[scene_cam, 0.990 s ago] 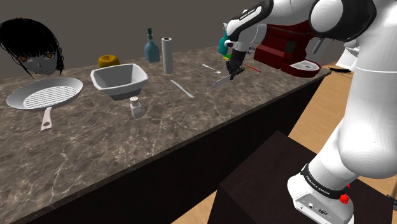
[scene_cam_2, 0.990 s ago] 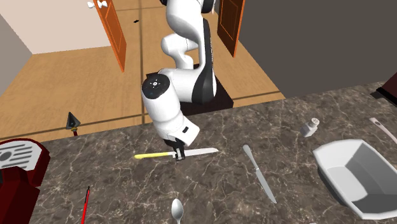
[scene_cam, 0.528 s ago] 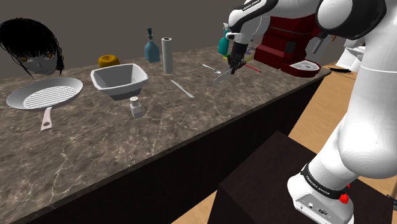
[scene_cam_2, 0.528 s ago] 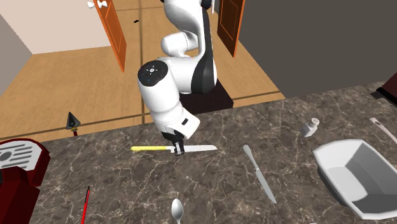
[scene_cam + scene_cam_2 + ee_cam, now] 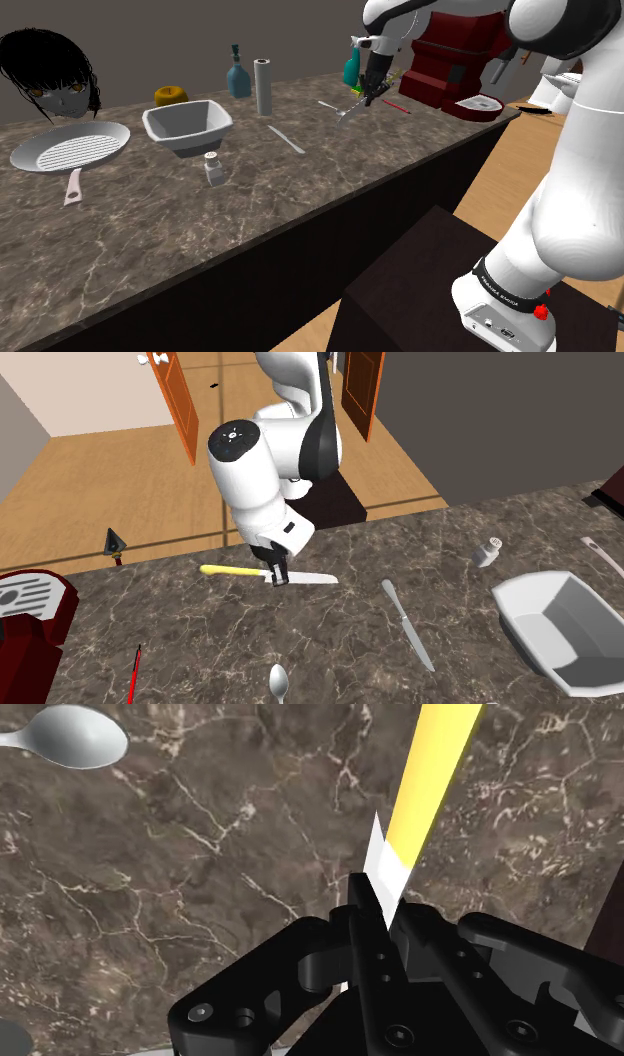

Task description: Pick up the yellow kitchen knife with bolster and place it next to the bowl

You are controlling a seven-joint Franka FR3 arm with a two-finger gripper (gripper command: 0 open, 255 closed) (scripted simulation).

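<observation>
Clasping the yellow-handled knife (image 5: pixel 238 570) at its bolster, gripper (image 5: pixel 277 576) closed on it | knife raised above tabletop (image 5: pixel 180 652), near spoon (image 5: pixel 277 680) | white bowl (image 5: pixel 535 614) well apart, toward second exterior view's right

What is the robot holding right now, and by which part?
The yellow-handled knife, clasped by the end effector at the bolster, where the yellow handle meets the pale blade.

Opposite exterior views, shared counter (image 5: pixel 130 240)
</observation>
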